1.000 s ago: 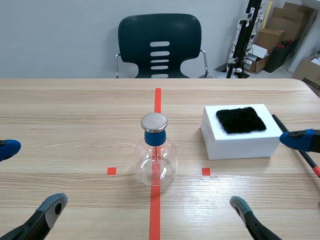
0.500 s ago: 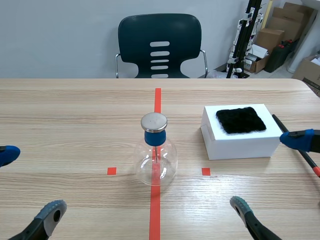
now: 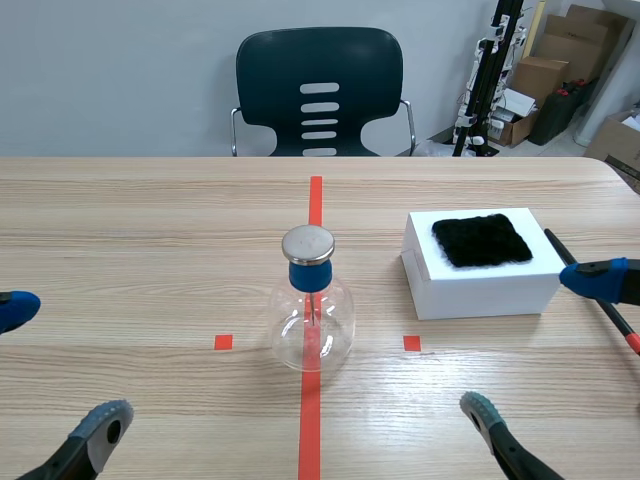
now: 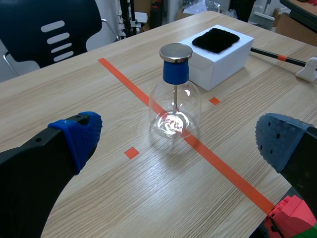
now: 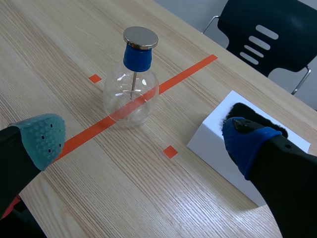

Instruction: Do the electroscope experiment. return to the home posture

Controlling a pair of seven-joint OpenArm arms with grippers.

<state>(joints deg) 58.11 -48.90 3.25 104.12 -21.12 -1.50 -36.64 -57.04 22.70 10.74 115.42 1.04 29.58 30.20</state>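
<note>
Standing upright on the desk: the electroscope flask. Hanging low, left fingers and right fingers spread apart, empty.

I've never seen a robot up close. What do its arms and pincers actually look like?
Both arms are black and end in a tool with two thick black fingers. The left tool and right tool match: one fingertip wears a bright blue pad, the other a grey-green pad dotted with small holes. No cables or lettering show.
</note>
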